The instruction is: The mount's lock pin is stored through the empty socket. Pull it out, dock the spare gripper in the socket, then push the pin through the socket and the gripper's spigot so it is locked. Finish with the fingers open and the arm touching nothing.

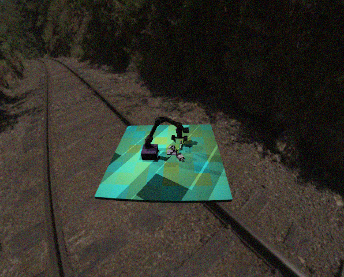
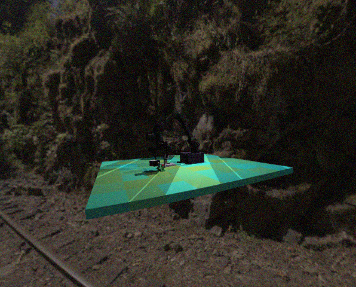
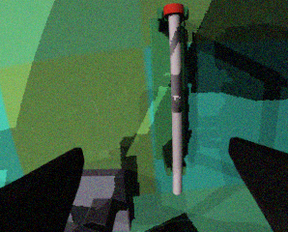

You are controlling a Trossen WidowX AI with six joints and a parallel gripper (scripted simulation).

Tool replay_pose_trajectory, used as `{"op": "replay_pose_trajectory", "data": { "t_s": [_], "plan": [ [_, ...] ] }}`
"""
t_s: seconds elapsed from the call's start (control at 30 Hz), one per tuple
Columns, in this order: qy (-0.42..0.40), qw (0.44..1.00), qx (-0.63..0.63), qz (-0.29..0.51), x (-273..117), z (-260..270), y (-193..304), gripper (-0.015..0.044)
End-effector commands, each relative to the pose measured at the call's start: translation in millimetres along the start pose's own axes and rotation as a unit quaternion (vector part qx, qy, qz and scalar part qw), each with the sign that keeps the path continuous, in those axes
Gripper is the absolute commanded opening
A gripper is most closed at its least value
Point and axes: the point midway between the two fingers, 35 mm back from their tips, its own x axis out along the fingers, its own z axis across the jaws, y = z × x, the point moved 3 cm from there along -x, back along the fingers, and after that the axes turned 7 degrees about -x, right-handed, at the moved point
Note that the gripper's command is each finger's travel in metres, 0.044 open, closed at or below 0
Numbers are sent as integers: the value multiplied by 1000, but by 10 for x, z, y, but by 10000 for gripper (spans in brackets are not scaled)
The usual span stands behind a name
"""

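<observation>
and there's the lock pin [image 1: 180, 145] [image 2: 162, 165] [image 3: 177, 121], out of the mount and lying lengthwise along a low green holder [image 1: 179, 148] [image 2: 159, 168] [image 3: 159, 116], red head at one end, pale tip poking past the other! over it hangs the gripper [image 1: 179, 139] [image 2: 160, 156] [image 3: 158, 150], spread almost as wide as it goes, nothing in its grasp, a finger out to either side of the pin in the wrist view. just beside, the grey mount [image 1: 171, 151] [image 2: 170, 164] [image 3: 98, 186], and near it the spare gripper [image 1: 180, 157] [image 2: 154, 162], which looks undocked, low on the desk [image 1: 127, 175] [image 2: 187, 192] [image 3: 62, 92]. so pin out, by my reading, docking and locking to come. now the danger! those fingers stand wide, and one shows close to the mount in the wrist view: a sideways swing while low could clip it, or roll the pin off its perch. the clean move looks like straight up, then across. next worry, the spare: grab it skewed and the spigot may jam at the socket's mouth, or seat with its hole out of line, and then the pin won't go through. push anyway, and it could slip in the grip or shove the mount along.
</observation>
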Motion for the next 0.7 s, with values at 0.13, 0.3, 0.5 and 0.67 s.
{"op": "replay_pose_trajectory", "data": {
  "t_s": [0.13,0.3,0.5,0.67],
  "plan": [
    [-3,1000,0,0,-201,23,-23,440],
    [-8,1000,1,1,-319,49,-35,440],
    [-12,1000,1,1,-356,58,-39,440],
    [-12,1000,1,1,-692,62,-81,440]
  ]
}}
